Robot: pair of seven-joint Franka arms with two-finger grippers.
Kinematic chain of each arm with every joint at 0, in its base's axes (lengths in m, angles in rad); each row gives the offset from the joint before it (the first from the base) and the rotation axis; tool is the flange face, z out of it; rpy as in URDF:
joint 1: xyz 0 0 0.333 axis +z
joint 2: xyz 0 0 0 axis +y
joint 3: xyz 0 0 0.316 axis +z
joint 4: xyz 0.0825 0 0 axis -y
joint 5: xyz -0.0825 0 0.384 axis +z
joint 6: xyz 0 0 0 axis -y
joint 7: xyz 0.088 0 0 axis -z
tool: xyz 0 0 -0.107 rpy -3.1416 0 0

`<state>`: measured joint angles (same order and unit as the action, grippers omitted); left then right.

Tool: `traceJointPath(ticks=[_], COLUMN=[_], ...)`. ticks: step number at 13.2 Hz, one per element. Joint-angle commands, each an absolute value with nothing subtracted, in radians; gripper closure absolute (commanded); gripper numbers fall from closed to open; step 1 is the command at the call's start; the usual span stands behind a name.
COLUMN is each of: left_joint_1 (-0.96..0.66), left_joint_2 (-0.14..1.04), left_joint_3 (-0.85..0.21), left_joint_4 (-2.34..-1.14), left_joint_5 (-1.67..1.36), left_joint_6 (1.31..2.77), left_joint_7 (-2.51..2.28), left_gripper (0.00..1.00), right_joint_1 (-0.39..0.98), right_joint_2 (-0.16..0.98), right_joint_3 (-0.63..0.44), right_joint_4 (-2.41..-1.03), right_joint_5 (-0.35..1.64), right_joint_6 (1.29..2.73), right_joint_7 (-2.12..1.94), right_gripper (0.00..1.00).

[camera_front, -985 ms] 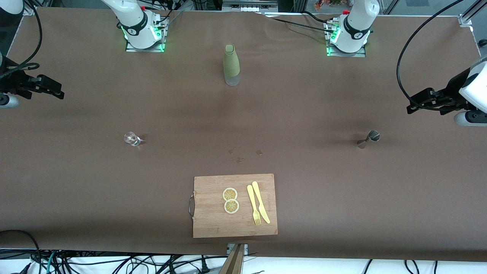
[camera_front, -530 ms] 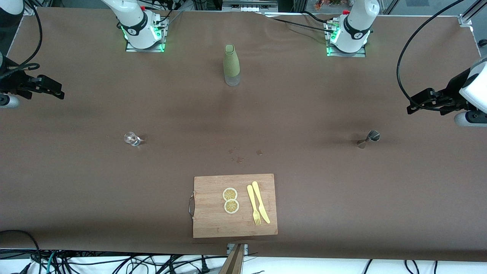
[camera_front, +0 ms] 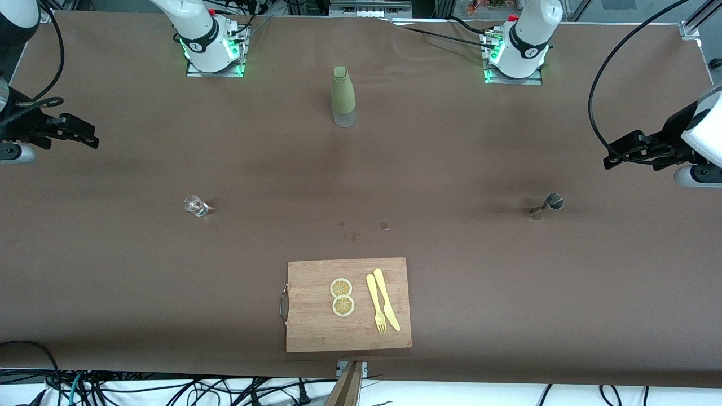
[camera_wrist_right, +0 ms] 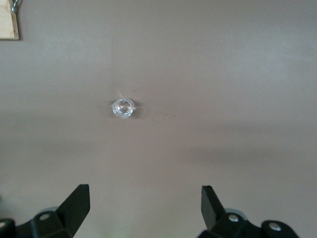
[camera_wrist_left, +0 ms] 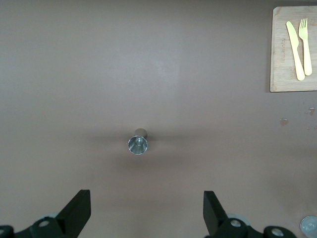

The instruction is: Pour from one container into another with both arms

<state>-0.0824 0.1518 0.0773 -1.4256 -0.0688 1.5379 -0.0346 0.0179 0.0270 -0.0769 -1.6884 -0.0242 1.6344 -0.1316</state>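
Nearest the front camera sits a wooden cutting board (camera_front: 348, 304); farther back, the tiny clear glass cup (camera_front: 194, 205) stands upright toward the right arm's end, the small silvery hourglass jigger (camera_front: 546, 206) upright toward the left arm's end, well apart. Right gripper (camera_wrist_right: 143, 206) and left gripper (camera_wrist_left: 147, 210) hover above the table's ends, both spread wide, empty. Best approach, I judge: descend centred, cup first, closing gently.

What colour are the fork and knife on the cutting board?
Pale yellow, both the fork and knife; the front view shows them best, lying on the wooden cutting board.
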Motion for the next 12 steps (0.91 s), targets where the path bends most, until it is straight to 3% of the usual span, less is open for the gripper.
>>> traceJointPath(ticks=[1,5,10,12], left_joint_1=[-0.075,-0.037,0.067,0.067], left_joint_2=[0.161,0.175,0.239,0.259], left_joint_3=[0.08,0.084,0.092,0.168], left_joint_4=[-1.402,-1.404,-1.413,-1.443], left_joint_5=[-0.058,-0.084,-0.109,-0.191], left_joint_6=[1.534,1.532,1.534,1.528], left_joint_7=[-0.034,0.004,0.382,0.501], left_gripper=[0.0,0.0,0.0,0.0], right_joint_1=[0.009,-0.043,-0.152,-0.185], right_joint_2=[0.066,0.097,0.198,0.253], right_joint_3=[-0.084,-0.095,-0.098,-0.098], right_joint_4=[-1.674,-1.674,-1.674,-1.674], right_joint_5=[-0.017,0.041,0.201,0.288], right_joint_6=[1.618,1.58,1.552,1.56], right_joint_7=[-0.268,-0.506,-0.912,-1.073], right_gripper=[0.0,0.0,0.0,0.0])
